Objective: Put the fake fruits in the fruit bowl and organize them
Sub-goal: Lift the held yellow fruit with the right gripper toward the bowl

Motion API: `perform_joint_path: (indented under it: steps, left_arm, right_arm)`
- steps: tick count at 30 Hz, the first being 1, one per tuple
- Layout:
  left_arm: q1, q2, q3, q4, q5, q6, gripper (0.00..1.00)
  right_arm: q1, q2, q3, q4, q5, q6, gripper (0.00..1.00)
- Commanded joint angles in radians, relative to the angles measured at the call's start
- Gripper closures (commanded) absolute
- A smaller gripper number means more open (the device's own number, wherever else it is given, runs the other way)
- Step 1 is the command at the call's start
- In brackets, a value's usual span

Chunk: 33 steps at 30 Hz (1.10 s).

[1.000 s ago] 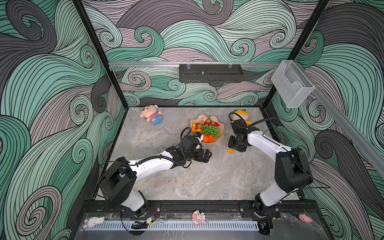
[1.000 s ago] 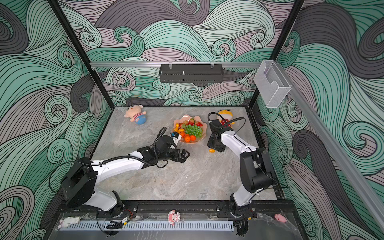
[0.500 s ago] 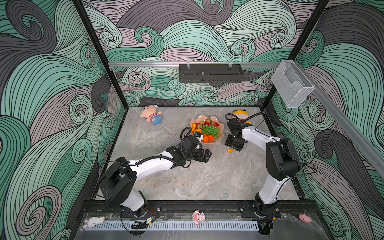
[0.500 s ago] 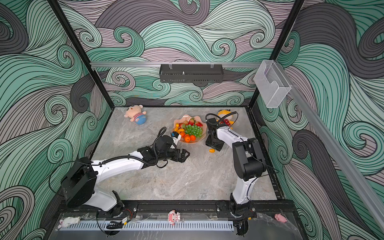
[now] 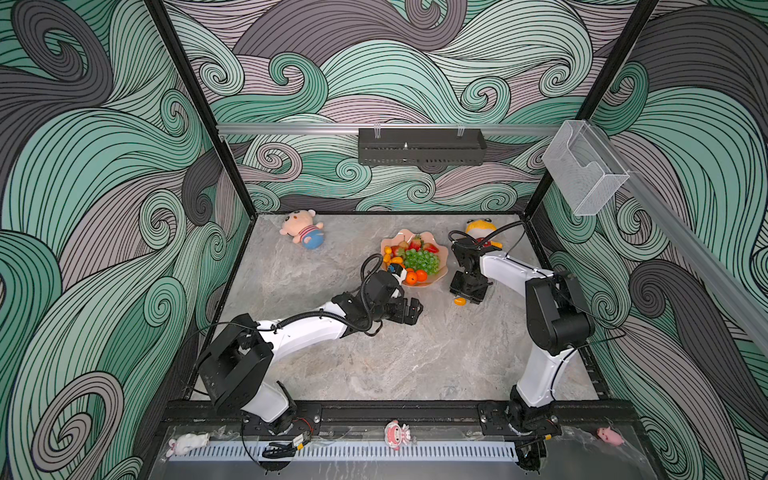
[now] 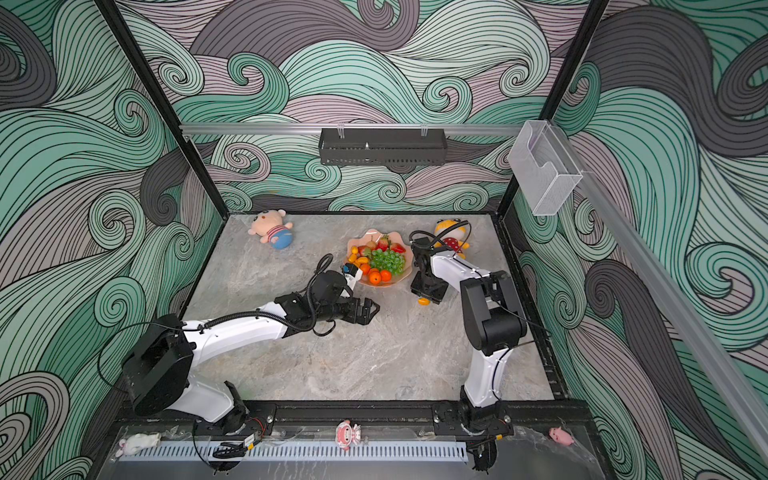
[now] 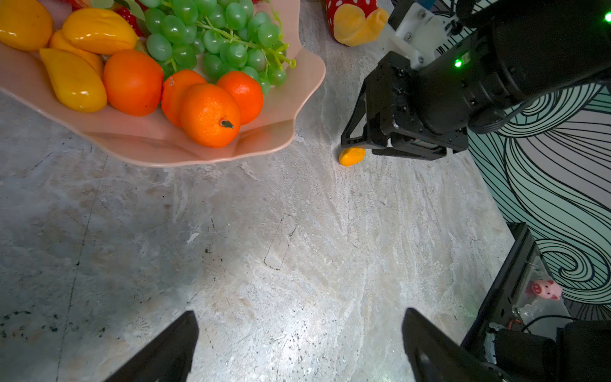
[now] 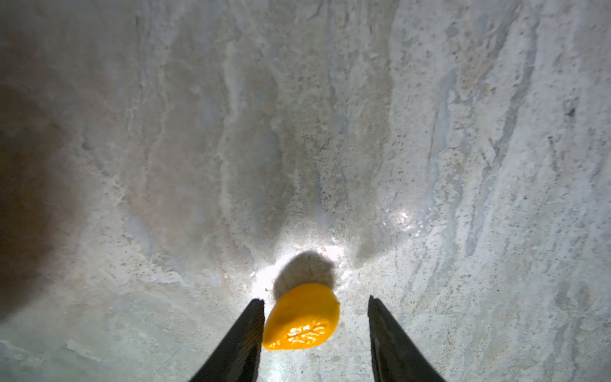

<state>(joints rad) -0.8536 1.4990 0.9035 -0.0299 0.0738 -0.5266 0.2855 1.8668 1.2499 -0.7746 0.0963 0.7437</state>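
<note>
Table (image 5: 415, 353) holds fruit bowl (image 5: 444, 254), kumquat (image 5: 459, 301), pink doll (image 5: 301, 230), yellow doll (image 5: 478, 227).

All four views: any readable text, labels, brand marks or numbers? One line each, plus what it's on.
No text can be read in any view.
Too small to read: yellow tag low at the front edge, in a top view.
Too blurred to tell whether it is print: pale patch by the green light on the right arm.
No markings visible: fruit bowl, kumquat.

Even, soft light in both top views; wrist-view glare whitens the tabletop (image 8: 403, 218), its edges dim.
</note>
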Motion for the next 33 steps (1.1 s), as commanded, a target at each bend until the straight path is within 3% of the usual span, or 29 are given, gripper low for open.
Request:
perform_joint_path:
  steps: [1, 14, 25, 33]
  left_arm:
    - [-0.01, -0.02, 0.017, -0.005, -0.012, 0.004, 0.01]
    - [-0.009, -0.022, 0.014, -0.003, -0.009, -0.001, 0.02]
    - [-0.01, -0.023, 0.018, -0.004, -0.006, 0.0, 0.01]
    - [-0.01, -0.029, 0.017, -0.01, -0.006, 0.002, 0.01]
  right_arm:
    - [-0.006, 0.017, 0.003, -0.027, 0.005, 0.005, 0.51]
    - [-0.006, 0.014, -0.013, -0.028, -0.022, 0.002, 0.61]
    - [-0.007, 0.014, -0.032, -0.022, -0.04, 0.002, 0.54]
    - [-0.006, 0.021, -0.029, -0.019, -0.048, -0.001, 0.62]
